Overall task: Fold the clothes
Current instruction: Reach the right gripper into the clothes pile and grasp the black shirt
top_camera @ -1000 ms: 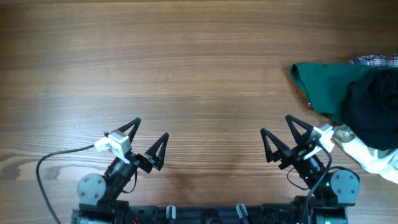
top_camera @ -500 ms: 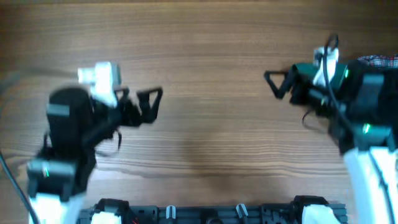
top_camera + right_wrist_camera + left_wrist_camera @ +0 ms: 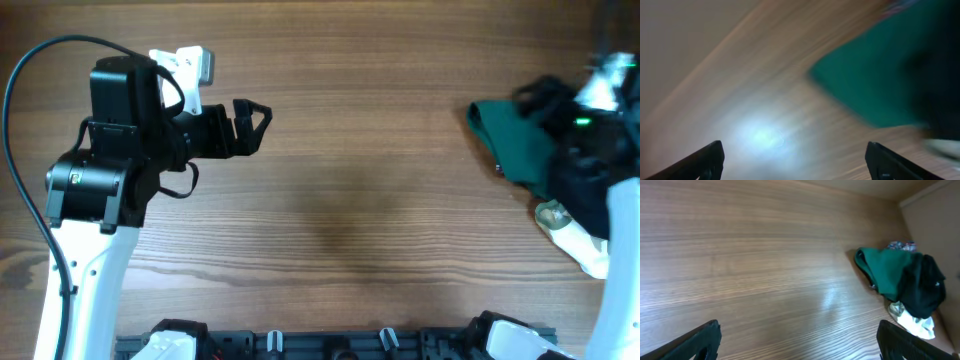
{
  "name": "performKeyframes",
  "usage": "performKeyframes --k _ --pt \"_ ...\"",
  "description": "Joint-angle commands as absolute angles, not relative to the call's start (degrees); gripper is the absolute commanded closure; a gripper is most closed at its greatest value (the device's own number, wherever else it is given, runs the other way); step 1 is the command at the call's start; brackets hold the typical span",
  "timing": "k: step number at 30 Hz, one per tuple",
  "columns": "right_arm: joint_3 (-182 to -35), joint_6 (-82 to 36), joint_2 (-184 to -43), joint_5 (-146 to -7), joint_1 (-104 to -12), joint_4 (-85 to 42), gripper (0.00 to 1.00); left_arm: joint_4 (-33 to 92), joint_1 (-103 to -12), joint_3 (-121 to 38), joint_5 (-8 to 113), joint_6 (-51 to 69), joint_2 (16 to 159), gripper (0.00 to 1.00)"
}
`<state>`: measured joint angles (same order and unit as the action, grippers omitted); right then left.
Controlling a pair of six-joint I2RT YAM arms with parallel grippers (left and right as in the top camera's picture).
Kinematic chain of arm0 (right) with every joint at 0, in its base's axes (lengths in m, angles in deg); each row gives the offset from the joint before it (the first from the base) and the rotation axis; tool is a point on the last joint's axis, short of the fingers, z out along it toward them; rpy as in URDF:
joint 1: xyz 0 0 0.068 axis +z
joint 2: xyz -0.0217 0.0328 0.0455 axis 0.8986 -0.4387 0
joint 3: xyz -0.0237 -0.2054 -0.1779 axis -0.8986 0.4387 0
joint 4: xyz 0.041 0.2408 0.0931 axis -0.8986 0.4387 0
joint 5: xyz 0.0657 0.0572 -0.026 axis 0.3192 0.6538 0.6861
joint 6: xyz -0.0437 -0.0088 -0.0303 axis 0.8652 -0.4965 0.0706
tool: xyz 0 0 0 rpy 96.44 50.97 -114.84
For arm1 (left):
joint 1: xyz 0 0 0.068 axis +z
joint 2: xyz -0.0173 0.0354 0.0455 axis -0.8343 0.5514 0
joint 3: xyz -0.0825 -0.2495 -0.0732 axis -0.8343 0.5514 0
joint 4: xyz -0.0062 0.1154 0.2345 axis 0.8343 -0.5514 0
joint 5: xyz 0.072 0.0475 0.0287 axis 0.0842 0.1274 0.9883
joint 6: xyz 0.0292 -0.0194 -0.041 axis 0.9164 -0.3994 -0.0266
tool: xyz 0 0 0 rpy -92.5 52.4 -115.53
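A: Black shirt [image 3: 922, 287] folded yet?
B: No, nothing started. It lies heaped on the green garment [image 3: 880, 272] at the right edge of the table [image 3: 380, 220]. Left claw [image 3: 255, 128] gapes empty; right claw [image 3: 792, 155], above the heap, gapes too.

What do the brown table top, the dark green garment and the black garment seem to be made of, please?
Brown table top: wood or wood-look laminate, satin finish; long grain lines, a soft glare patch. Dark green garment: soft matt cloth, lying in loose folds. Black garment: likely soft matt fabric, slumped limp over the green; weave too small to tell.
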<state>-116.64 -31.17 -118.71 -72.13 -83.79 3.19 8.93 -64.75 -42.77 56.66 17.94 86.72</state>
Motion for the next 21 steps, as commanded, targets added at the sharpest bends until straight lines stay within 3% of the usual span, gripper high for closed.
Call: performKeyframes --k 1,14,16,20,21 --pt "-120.5 -36.5 -120.8 -87.7 -92.3 3.3 0.12 7.5 -64.7 -43.7 59.1 19.1 86.7 0.00" --pt "-128.9 -36.4 -146.5 -88.7 -103.0 5.7 0.17 -1.5 -64.7 -43.7 64.2 19.1 89.4 0.00" --pt "-129.0 -37.8 -148.4 -88.7 -103.1 5.0 0.22 -1.3 -64.7 -43.7 64.7 19.1 89.4 0.00" --pt "-129.0 -37.9 -149.0 -88.9 -103.1 1.6 0.50 -1.3 -64.7 -43.7 64.7 19.1 89.4 0.00" --pt "-129.0 -37.9 -149.0 -88.7 -103.0 0.9 0.71 -1.3 -64.7 -43.7 64.7 19.1 89.4 0.00"
